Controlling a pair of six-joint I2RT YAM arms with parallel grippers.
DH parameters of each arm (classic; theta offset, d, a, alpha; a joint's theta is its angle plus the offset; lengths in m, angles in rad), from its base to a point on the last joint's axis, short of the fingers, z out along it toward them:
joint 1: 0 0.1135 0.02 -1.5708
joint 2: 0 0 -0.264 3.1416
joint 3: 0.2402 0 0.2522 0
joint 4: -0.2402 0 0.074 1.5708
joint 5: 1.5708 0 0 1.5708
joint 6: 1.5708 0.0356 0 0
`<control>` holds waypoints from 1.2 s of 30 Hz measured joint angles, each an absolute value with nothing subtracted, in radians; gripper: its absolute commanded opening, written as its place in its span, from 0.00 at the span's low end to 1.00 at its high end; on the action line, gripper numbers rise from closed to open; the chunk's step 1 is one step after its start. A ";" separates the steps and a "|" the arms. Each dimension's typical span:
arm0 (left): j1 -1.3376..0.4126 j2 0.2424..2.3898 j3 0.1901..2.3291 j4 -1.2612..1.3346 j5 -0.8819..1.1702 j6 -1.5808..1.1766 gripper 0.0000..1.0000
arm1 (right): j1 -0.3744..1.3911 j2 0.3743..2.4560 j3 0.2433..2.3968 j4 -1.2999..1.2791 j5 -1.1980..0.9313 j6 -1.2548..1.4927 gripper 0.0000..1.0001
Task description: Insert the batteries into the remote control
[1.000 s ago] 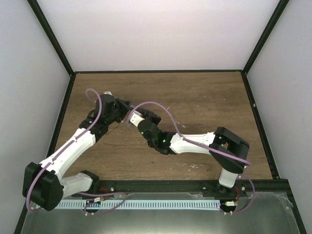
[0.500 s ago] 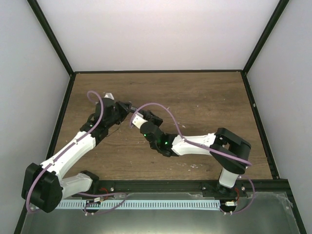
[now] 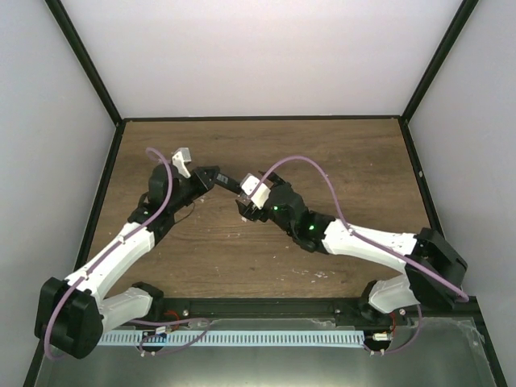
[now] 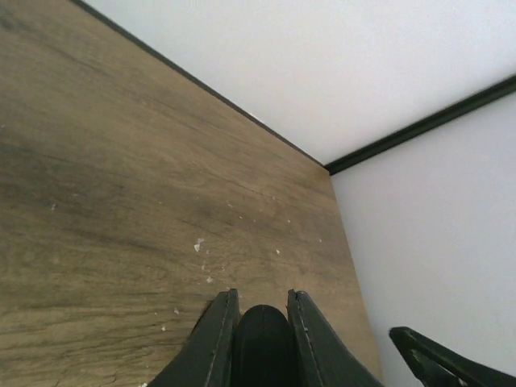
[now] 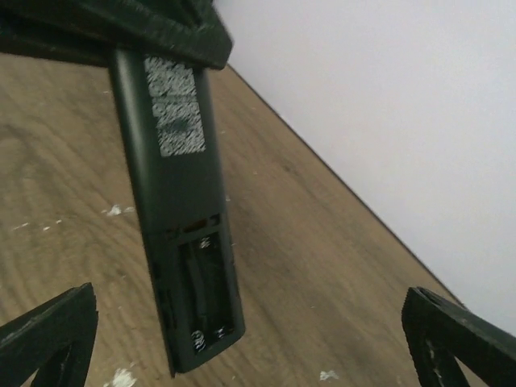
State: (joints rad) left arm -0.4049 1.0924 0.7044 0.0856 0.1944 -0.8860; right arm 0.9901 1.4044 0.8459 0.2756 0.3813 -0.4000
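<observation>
1. The left pincer (image 3: 214, 175) sits over the left-centre of the worktop (image 3: 347, 161), reaching in from the near left.
2. The remote control (image 3: 228, 182) is clamped between its fingers, raised off the worktop, with its free end pointing right.
3. The right pincer (image 3: 242, 200) is just right of that end, with its fingers spread wide and not touching it.
4. Small specks (image 5: 115, 210) lie on the worktop beneath the remote control.

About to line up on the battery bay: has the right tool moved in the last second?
Yes. In the top view the right tool has shifted right, away from the left edge of the table, and its elbow swung out toward the right edge.
</observation>
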 measured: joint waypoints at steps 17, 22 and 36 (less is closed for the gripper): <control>-0.300 1.093 0.686 0.032 0.259 -0.668 0.00 | 0.660 1.410 0.876 0.021 0.086 -0.129 0.84; -0.300 1.107 0.686 0.021 0.255 -0.650 0.00 | 0.533 1.586 1.067 -0.150 0.030 0.031 0.72; -0.293 1.202 0.725 0.013 0.261 -0.648 0.00 | 0.457 1.861 1.314 -0.475 -0.020 0.301 0.60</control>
